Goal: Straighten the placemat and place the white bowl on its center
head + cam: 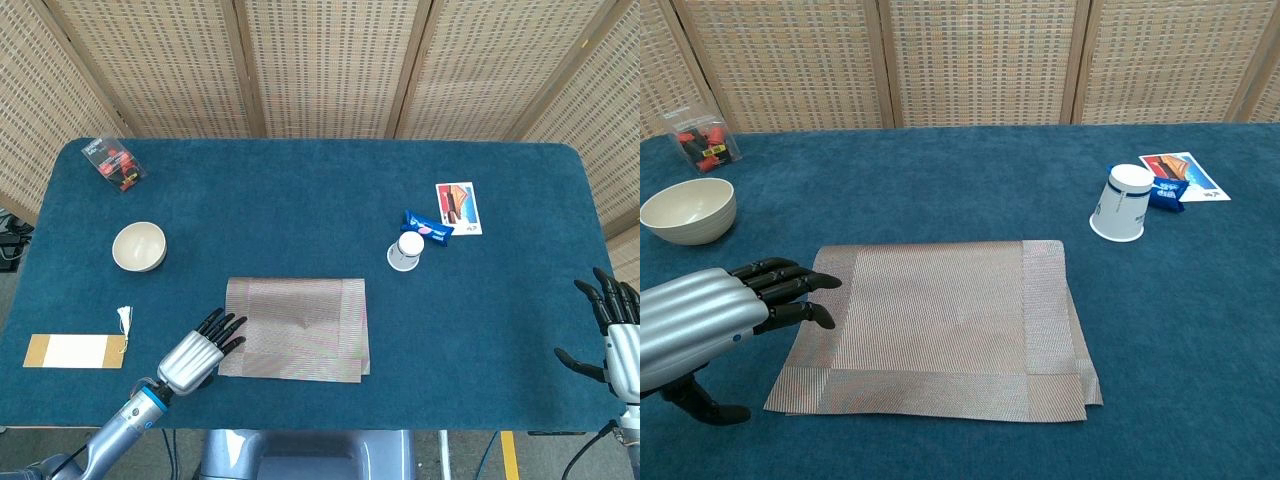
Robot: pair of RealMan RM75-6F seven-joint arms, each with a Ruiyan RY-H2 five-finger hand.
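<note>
**Left hand at placemat's left edge**

Your left hand (710,315) sits spread, empty, fingertips (225,328) over the placemat (295,327) near its left border. Placemat is folded over along its far side. White bowl (688,211) stands well apart, far-left on the table (320,190). Your right hand (612,335) is spread and empty at the table's right edge.

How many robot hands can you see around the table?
2. The left hand hovers at the placemat's left edge, fingers spread, holding nothing. The right hand is open at the table's far right edge, seen only in the head view.
</note>
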